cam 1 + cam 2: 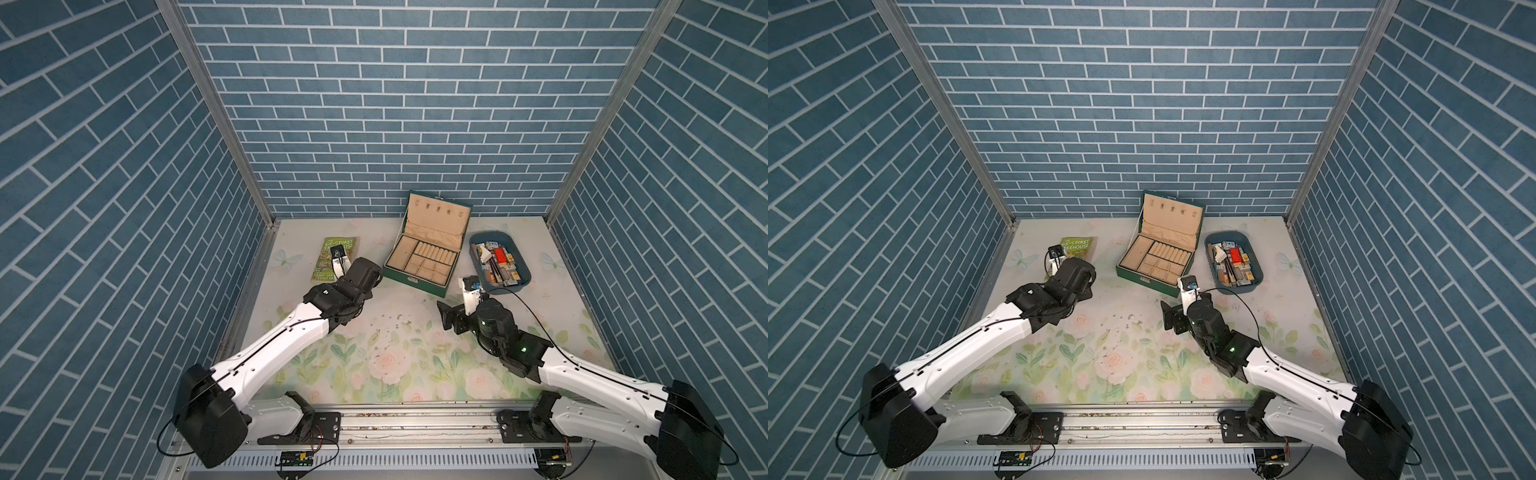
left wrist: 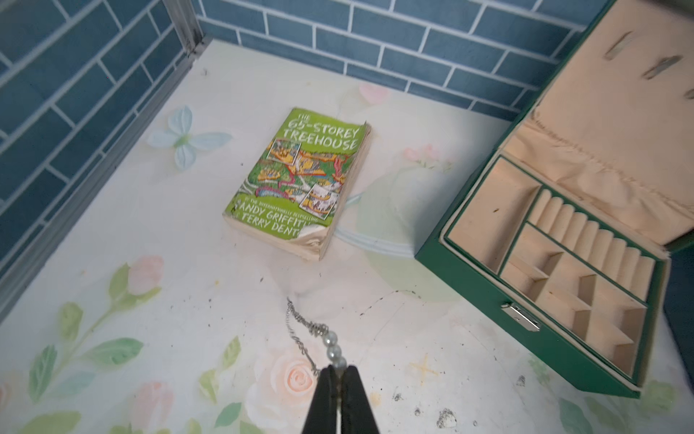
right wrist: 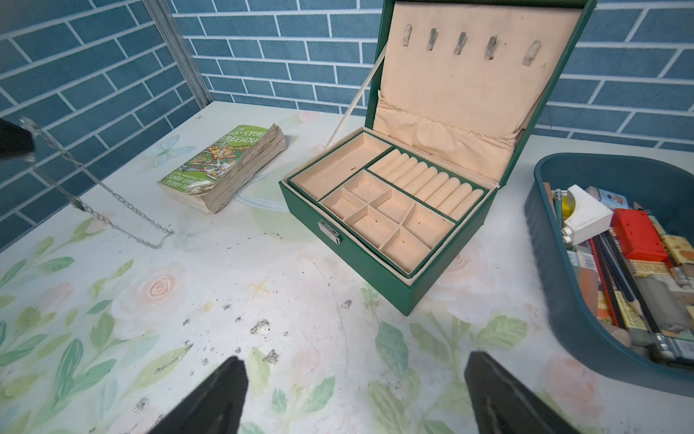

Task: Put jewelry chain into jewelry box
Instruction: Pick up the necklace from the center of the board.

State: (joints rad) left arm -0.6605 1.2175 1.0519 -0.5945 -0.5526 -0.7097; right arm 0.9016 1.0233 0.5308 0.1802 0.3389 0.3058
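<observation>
five entries, taken left to right across the flowered table (image 3: 263, 263).
1. book (image 2: 296, 180): green paperback, far left, lying flat. it has no part in the job.
2. left gripper (image 2: 340, 370): clenched on the jewelry chain (image 3: 124, 208) at its beaded end. the rest of the chain dangles in a loop toward the table, between book and box. i cannot tell whether its lowest links touch the surface.
3. jewelry box (image 3: 375, 278): far centre, lid standing open, every beige compartment bare.
4. right gripper (image 3: 355, 372): nearer than the box, jaws spread wide, holding nothing.
5. blue tray (image 3: 563, 300): far right, crowded with pencils and oddments.

status, as i judge it: the pickup is done. carrying the chain rightward over the box, lowering it and letting go are all left to do.
</observation>
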